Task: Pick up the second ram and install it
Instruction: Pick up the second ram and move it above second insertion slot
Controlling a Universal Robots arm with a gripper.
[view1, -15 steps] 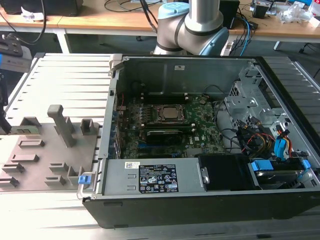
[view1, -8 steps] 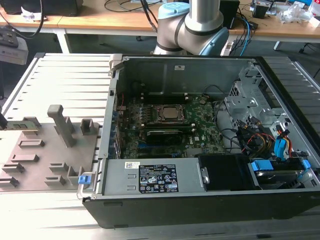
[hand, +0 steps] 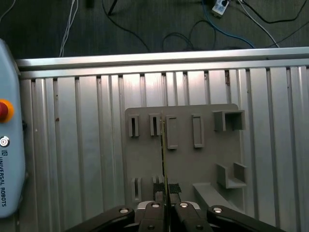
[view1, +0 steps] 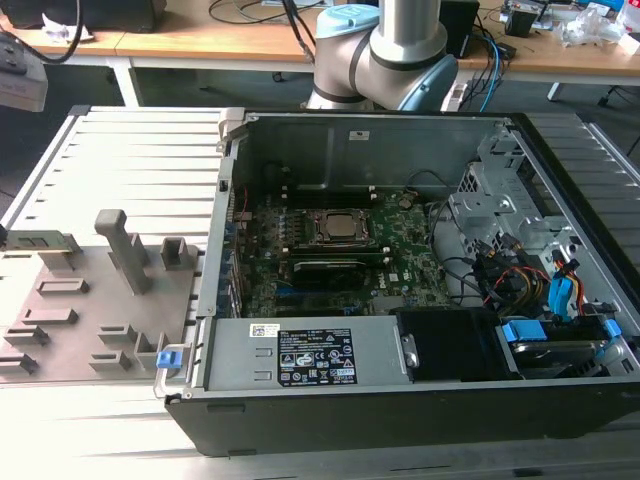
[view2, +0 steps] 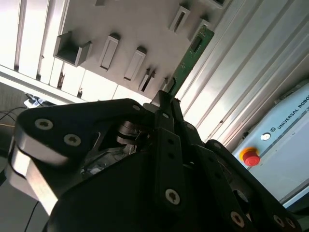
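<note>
One end effector (hand: 165, 192) clamps shut on one second ram (view2: 191, 55), a green stick held edge-on above one grey slotted holder plate (hand: 188, 166); beside that plate, one open computer case (view1: 330, 140) holds one motherboard (view1: 410, 255).

We are seeing a grey slotted holder plate (hand: 183, 164) lying below the gripper (hand: 165, 188), a ribbed aluminium table (hand: 72, 145) spreading beneath that plate, and cables (hand: 71, 21) trailing on the floor (hand: 38, 29) beyond.
</note>
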